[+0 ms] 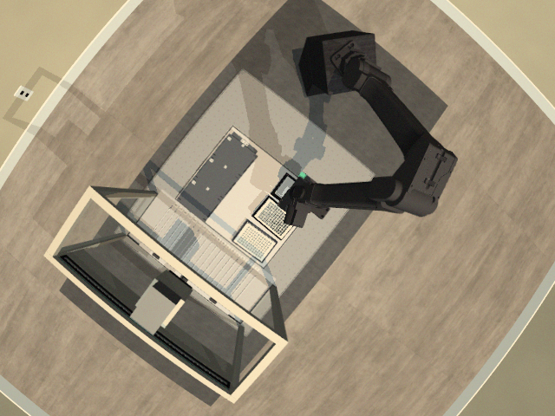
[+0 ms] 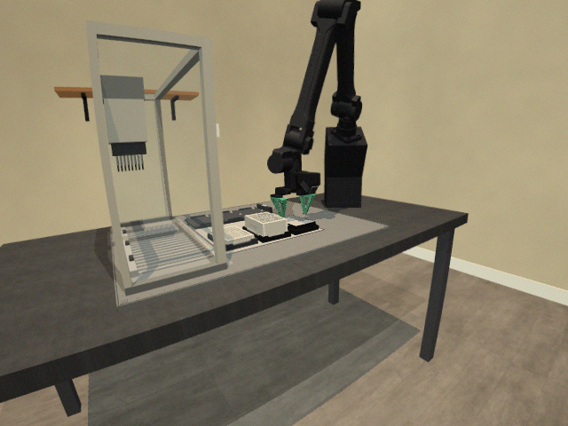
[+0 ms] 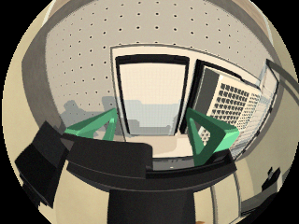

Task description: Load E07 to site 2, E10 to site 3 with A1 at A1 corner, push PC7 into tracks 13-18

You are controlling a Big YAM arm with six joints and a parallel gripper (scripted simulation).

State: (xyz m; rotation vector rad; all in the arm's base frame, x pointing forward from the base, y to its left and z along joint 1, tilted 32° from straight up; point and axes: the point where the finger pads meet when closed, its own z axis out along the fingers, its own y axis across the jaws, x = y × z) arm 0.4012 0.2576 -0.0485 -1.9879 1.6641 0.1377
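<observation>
My gripper (image 2: 292, 204) is open and empty, its green fingers pointing down just above the 384-well plate E10 (image 3: 152, 93). The plate is pale and lies flat in the black nest S1 (image 1: 284, 185). In the wrist view the fingers straddle the plate's near end without touching it. The white deep-well block E07 (image 2: 265, 223) stands in nest S2 beside it and also shows in the wrist view (image 3: 232, 105). The 96-well plate E01 (image 1: 254, 239) lies on nest S3. The dark grey carrier PC7 (image 1: 218, 172) lies on the apron with its sites empty.
The loading rails (image 1: 208, 256) lie inside the tall open instrument frame (image 2: 153, 151), with a pipetting head (image 2: 124, 120) hanging above them. The arm's black base (image 2: 344, 167) stands at the table's back, behind the nests.
</observation>
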